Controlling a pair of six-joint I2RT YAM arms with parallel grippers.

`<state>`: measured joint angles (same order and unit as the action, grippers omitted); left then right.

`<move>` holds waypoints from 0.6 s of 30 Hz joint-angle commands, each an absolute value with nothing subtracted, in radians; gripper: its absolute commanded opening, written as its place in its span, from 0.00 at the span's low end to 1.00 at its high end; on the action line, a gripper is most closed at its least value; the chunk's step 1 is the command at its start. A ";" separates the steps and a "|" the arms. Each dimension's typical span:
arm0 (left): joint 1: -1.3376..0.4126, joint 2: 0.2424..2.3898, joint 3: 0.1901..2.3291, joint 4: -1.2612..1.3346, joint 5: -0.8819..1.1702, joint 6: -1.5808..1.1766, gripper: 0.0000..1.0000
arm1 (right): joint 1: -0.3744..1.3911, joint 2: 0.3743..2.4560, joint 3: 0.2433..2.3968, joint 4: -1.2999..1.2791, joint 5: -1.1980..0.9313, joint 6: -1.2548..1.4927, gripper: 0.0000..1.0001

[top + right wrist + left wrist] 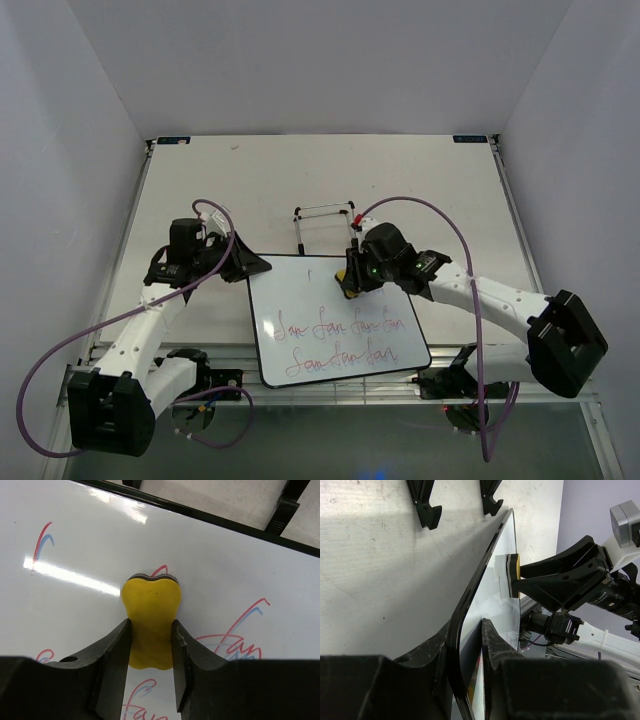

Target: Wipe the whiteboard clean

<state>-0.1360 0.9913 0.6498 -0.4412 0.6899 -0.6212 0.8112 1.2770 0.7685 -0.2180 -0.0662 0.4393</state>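
Whiteboard [340,318]: between both arms, near their bases.
Left gripper [466,625]: clamped on its far-left edge.
Right gripper [150,625]: clamped on yellow eraser [151,595], touching the far-right area.
Red writing [340,340]: two left-right rows, nearward of the eraser.

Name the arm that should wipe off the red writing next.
Right. The right fingers grip the yellow eraser, pressed against the whiteboard by the red writing. The left fingers are clamped on the board's edge, busy steadying it.
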 commanded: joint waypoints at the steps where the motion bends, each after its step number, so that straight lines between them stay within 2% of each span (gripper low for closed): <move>1: -0.173 0.982 0.681 -0.439 0.710 -0.391 0.00 | 0.882 1.336 0.805 -0.319 -0.149 0.434 0.33; 10: -0.173 0.992 0.661 -0.419 0.709 -0.405 0.00 | 1.035 1.549 1.178 -0.345 -0.164 0.454 0.33; 15: -0.173 0.982 0.664 -0.420 0.703 -0.405 0.00 | 1.006 1.623 1.215 -0.379 -0.167 0.426 0.33; 18: -0.173 0.974 0.667 -0.426 0.695 -0.405 0.00 | 0.973 1.597 1.137 -0.399 -0.160 0.417 0.33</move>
<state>-0.1356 1.0008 0.6498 -0.4278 0.6922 -0.6174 0.9947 1.5742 1.2057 -0.3141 -0.1551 0.4374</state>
